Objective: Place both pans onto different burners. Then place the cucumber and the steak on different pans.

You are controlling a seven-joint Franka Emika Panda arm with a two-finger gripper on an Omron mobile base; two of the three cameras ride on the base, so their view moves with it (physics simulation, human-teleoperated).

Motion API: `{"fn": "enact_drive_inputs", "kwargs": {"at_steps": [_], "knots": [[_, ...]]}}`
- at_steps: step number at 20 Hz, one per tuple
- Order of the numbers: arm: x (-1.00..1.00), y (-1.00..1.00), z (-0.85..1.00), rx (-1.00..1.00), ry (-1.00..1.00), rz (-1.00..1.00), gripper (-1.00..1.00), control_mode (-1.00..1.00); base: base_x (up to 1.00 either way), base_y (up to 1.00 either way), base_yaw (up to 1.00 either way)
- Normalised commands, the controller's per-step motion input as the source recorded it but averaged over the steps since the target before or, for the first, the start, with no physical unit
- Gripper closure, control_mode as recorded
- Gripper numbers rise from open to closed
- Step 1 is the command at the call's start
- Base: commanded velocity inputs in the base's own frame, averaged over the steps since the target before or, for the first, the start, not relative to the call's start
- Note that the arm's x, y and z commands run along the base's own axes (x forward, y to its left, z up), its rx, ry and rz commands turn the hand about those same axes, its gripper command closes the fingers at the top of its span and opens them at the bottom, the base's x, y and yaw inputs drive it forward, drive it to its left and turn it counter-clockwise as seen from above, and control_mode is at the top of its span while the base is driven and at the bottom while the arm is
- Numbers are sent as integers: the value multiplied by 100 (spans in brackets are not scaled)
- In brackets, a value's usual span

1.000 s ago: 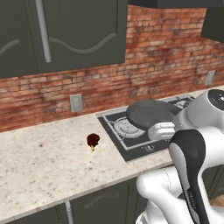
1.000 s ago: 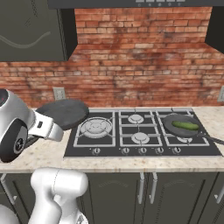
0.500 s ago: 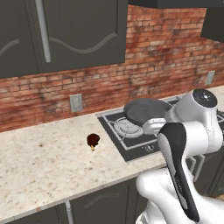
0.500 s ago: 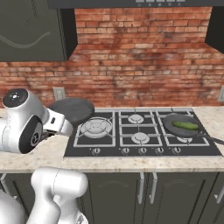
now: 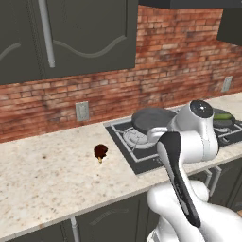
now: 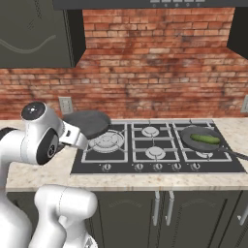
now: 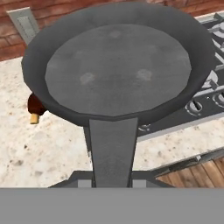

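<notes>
On the pale stone counter (image 5: pixel 47 175), at about nine o'clock from the cooktop (image 6: pixel 160 150), the steak (image 5: pixel 100 151) lies by itself, a dark reddish lump with its tan bone end pointing toward the counter's front edge. In the hand view it peeks out at nine o'clock under the rim of the carried pan (image 7: pixel 118 65).

That empty pan (image 6: pixel 87 122) hangs in the air over the cooktop's left edge, partly above the large left burner (image 6: pixel 107 141) and not yet set on the grate. The gripper (image 7: pixel 113 177) holds it by the short flat handle, fingers clenched near the handle's root; the pan sits level. It looks rigid and fairly heavy out at the end of such a short lever, so I judge the hold near the handle's root is the sound one, and it should come down flat to keep from tipping.

Far to the right, at three o'clock on the cooktop, the second pan (image 6: pixel 202 139) rests on the right burner with the cucumber (image 6: pixel 205 139) already lying inside it. The steak looks small, firm and likely slick; a pinch across its meaty middle seems best.
</notes>
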Motion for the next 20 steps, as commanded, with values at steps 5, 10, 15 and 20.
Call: {"fn": "enact_drive_inputs", "kwargs": {"at_steps": [5, 10, 15, 20], "knots": [[38, 4, -28, 6, 1, -11, 100, -100, 0, 0, 0], [34, 11, -14, 5, 1, -5, 100, -100, 0, 0, 0], [38, 17, -17, 3, 4, -4, 100, -100, 0, 0, 0], [37, 12, -24, 0, 4, -5, 100, -100, 0, 0, 0]]}}
